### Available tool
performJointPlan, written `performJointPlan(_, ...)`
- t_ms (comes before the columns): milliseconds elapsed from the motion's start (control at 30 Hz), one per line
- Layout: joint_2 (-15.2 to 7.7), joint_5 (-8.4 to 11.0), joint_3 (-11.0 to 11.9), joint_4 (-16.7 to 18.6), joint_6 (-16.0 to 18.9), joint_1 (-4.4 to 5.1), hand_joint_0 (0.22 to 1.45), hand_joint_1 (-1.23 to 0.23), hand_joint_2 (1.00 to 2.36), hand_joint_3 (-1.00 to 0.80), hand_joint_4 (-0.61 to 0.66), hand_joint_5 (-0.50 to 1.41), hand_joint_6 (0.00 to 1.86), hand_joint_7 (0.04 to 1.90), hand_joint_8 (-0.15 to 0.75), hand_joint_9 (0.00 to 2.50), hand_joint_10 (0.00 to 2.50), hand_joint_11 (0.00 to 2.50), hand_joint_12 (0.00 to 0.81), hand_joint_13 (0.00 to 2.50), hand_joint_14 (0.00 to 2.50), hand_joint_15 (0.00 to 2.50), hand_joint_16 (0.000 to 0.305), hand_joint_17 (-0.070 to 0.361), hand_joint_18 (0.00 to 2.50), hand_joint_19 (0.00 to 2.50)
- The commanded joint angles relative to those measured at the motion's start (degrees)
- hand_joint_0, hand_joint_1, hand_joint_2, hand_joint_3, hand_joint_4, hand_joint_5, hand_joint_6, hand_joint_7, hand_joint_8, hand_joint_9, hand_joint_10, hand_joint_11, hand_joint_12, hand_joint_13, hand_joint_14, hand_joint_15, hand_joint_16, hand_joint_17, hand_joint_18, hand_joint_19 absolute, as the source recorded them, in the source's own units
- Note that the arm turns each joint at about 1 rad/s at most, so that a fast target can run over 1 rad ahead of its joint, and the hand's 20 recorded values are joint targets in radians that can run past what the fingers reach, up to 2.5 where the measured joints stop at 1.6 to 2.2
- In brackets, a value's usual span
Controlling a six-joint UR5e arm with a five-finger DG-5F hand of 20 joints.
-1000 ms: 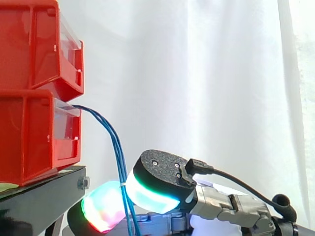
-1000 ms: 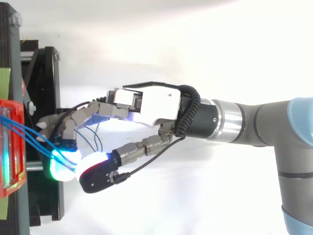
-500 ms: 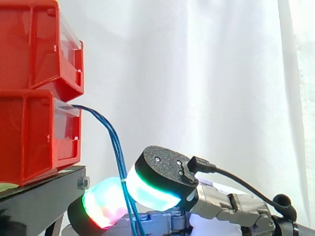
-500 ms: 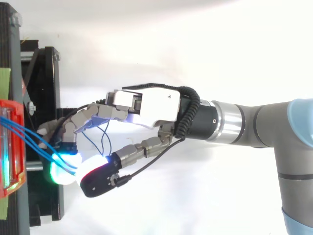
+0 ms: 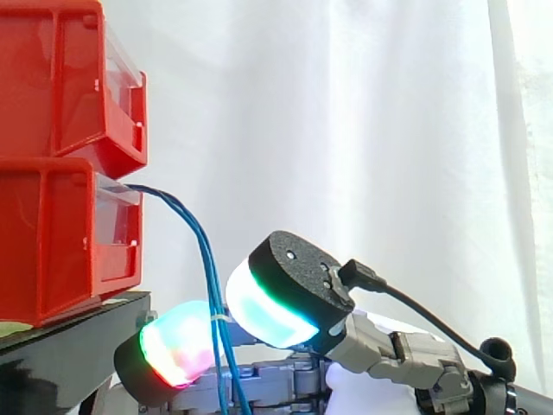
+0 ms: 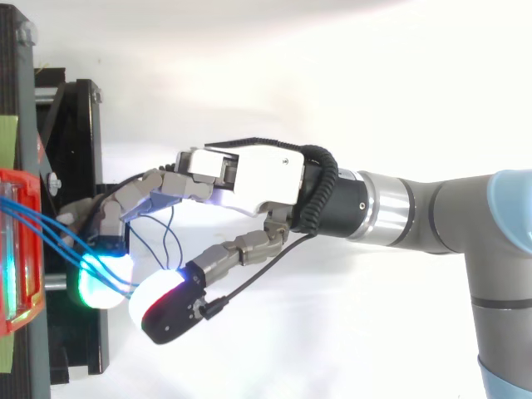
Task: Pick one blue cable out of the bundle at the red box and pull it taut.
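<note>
**Side view.** Two red bins [image 5: 60,86] sit stacked at the left on a black stand [image 5: 73,341], with a white curtain [image 5: 363,130] behind. A bundle of blue cables [image 5: 206,259] leaves the front of the lower bin, arcs out and drops almost straight down past the edge of the stand. It is slack rather than taut. Low in the picture the hand [image 5: 294,281] reaches in from the right. Its fingers [image 5: 173,354] are curled. One pad glows green and magenta on the left of the bundle, and the thumb's pad glows cyan and white on the right. The two pads pinch the cables between them, just where a pale tie wraps the strands. Below the pinch the cables run on down out of the picture.

**Top view.** The arm [image 6: 432,216] comes in from the right and the hand's white palm [image 6: 258,174] faces the bins at the left edge. The blue cables [image 6: 54,233] fan out from the red front and converge on the green-glowing pad [image 6: 98,283], which sits close beside the thumb's white and red pad [image 6: 158,295]. A loose loop of blue cable [image 6: 166,241] hangs under the curled fingers.
</note>
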Motion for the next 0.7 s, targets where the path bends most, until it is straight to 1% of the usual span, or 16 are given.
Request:
performJointPlan(0,-0.05,1.34,0.1,-0.08,-0.53,0.14,0.54,-0.71,1.0,-0.47,0.2,-0.16,0.77,0.89,0.338,0.58,0.01,0.28,0.358,0.39,0.01,0.16,0.055,0.123,0.36,0.25)
performJointPlan(167,-0.05,1.43,0.28,0.45,-0.53,0.4,0.55,-0.71,1.0,-0.46,0.19,-0.16,0.77,0.91,0.336,0.59,0.01,0.28,0.356,0.4,0.01,0.17,0.054,0.122,0.37,0.25)
performJointPlan(200,-0.05,1.69,0.28,0.54,-0.36,0.49,0.56,-0.71,1.0,-0.46,0.19,-0.16,0.76,0.91,0.336,0.59,0.01,0.29,0.355,0.4,0.01,0.17,0.054,0.121,0.37,0.25)
performJointPlan(333,-0.05,1.96,0.28,0.54,0.0,0.49,0.57,-0.71,1.01,-0.41,0.19,-0.15,0.77,0.93,0.333,0.6,0.01,0.28,0.351,0.41,0.01,0.17,0.053,0.119,0.37,0.25)
performJointPlan(567,-0.05,1.87,0.28,0.54,0.44,0.49,0.6,-0.71,1.01,-0.34,0.18,-0.16,0.81,0.93,0.333,0.6,0.01,0.29,0.349,0.41,0.01,0.17,0.052,0.117,0.38,0.25)
performJointPlan(667,-0.05,1.96,0.19,0.54,0.35,0.49,0.6,-0.71,1.01,-0.29,0.16,-0.17,0.83,0.97,0.332,0.6,0.01,0.28,0.349,0.41,0.01,0.17,0.052,0.117,0.38,0.25)
